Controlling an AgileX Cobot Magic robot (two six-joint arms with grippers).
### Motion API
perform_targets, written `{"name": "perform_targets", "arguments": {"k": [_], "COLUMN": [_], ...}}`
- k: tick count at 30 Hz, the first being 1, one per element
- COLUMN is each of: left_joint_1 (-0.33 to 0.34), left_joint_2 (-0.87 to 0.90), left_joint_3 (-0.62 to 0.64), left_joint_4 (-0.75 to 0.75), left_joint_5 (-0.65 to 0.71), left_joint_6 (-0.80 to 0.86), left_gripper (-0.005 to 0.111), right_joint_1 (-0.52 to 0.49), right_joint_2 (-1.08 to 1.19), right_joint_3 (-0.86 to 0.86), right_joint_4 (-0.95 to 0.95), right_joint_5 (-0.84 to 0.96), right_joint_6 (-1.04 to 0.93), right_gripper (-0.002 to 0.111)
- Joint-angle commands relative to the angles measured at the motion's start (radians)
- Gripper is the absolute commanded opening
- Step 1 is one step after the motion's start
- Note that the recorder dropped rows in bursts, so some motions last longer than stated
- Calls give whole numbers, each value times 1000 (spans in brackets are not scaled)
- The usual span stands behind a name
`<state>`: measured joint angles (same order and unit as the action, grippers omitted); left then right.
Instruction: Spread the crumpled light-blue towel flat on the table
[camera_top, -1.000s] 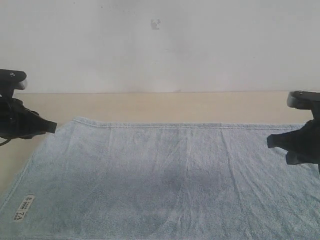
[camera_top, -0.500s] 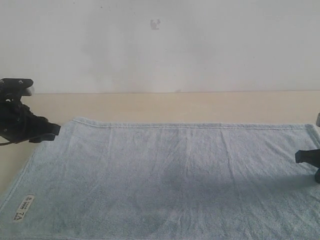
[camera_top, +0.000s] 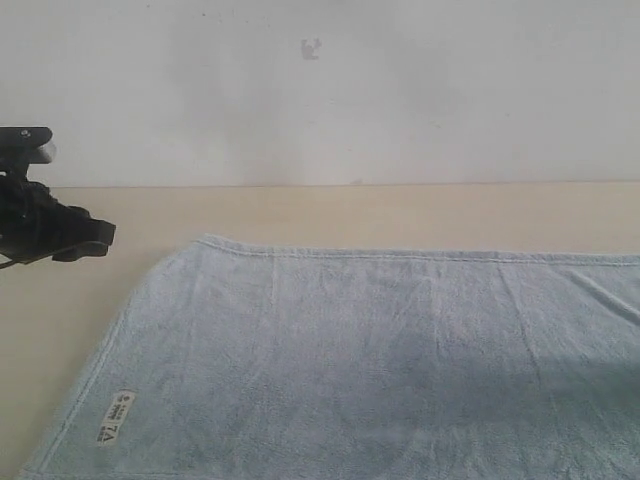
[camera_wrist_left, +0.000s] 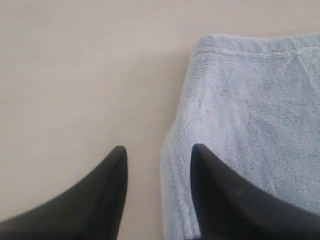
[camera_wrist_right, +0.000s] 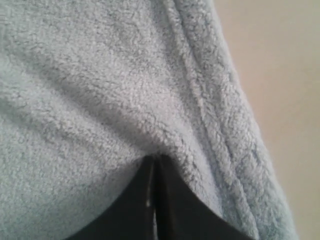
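The light-blue towel (camera_top: 380, 350) lies spread out on the beige table (camera_top: 300, 215), with its white label (camera_top: 116, 417) near the front left corner and its right part running out of the exterior view. My left gripper (camera_top: 100, 240) hovers to the left of the towel's far left corner. In the left wrist view it (camera_wrist_left: 159, 150) is open, one finger over bare table (camera_wrist_left: 75, 75) and the other over the towel's (camera_wrist_left: 250, 100) hem, holding nothing. My right gripper (camera_wrist_right: 154, 160) is out of the exterior view. It is shut on a pinch of towel (camera_wrist_right: 100, 75) near its hemmed edge.
A plain white wall (camera_top: 320, 90) rises behind the table's far edge. Bare tabletop shows to the left of the towel and in a strip behind it. Table (camera_wrist_right: 285, 75) also shows beside the hem in the right wrist view.
The towel has slid to the right, away from my left gripper. The right gripper has moved out of the exterior view to the right. The left gripper opened and stayed at the left.
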<state>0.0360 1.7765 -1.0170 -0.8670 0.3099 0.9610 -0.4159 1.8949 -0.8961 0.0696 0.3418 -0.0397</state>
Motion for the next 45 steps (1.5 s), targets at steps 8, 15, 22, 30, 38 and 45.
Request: {"name": "perform_targets", "arguments": {"k": [8,15,22,30,38,45], "left_joint_1": [2,2,0,0,0,0], "left_joint_2": [-8,5,104,168,152,69], "left_joint_3": [-7,-7,-9,-64,-105,-100], "left_joint_4": [-35,-124,-225,-227,-225,-208], "left_joint_5": [6,26,46,117,285,283], "left_joint_6": [-2,-2,151,162,151,101], "left_gripper": [40,40,40,40,18,4], "right_joint_1": [124,163,145,125,125,125], "right_joint_2": [-14,-148,-83,32,-34,-34], "right_joint_3": [15,15,15,-83,-83,-81], "right_joint_4": [106,100,90,90,92,92], "right_joint_5": [-44,-176,-271,-146,-143,-191], "right_joint_6": [-107,-86,-131,-152,-109,-109], "right_gripper": [0,0,0,0,0,0]}}
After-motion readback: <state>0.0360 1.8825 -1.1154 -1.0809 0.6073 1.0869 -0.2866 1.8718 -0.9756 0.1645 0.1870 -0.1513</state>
